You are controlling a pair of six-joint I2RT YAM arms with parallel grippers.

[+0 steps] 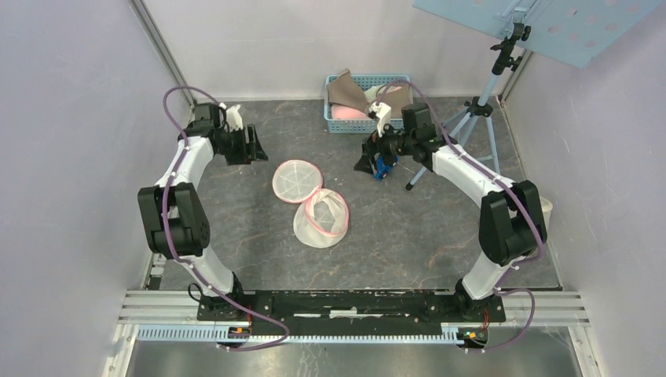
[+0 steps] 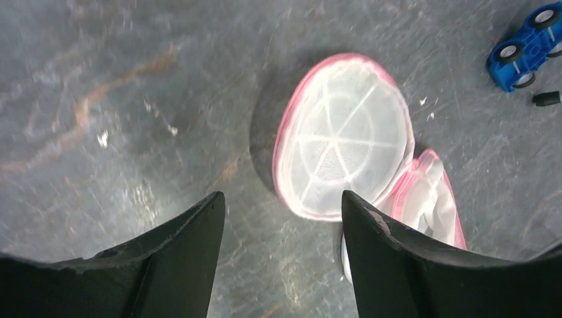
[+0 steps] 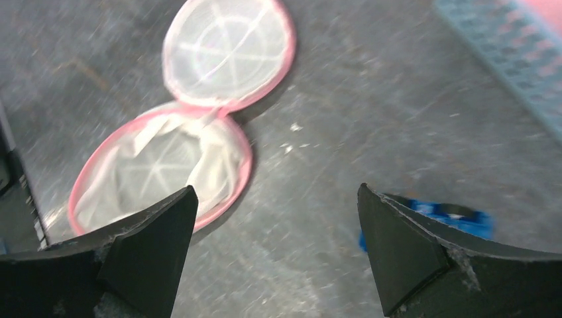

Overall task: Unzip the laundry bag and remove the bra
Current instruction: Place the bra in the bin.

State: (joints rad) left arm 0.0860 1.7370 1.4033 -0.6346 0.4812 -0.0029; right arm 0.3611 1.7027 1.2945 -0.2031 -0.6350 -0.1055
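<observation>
Lying open like a clamshell in the middle of the desk (image 1: 408, 236), the laundry bag (image 1: 311, 201) has its round mesh lid folded back flat toward the far side, with the pink-trimmed lower half beside it gaping upward. The two halves join only at the hinge side, so the zip looks fully run and the unzipping step reads as done.

From the right wrist view, the lower half holds only loose white mesh folds. I cannot tell whether a bra is tucked under them. A pink rounded piece (image 1: 349, 112) and some beige fabric (image 1: 345, 90) sit in the blue basket (image 1: 367, 78) at the far edge. Either could be the bra, which would explain why the bag looks slack, but that is a guess.

The left end effector (image 1: 253, 145) hangs above the desk just to the left of the bag. Its fingers are parted and nothing is between them. The right end effector (image 1: 371, 159) hovers to the right of the bag, just over a blue toy car (image 1: 382, 167), spread wide and empty too. Both point inward at the bag, probably to keep it in view without touching it. If the bra is inside the bag, the next move calls for reaching into the open lower half.
</observation>
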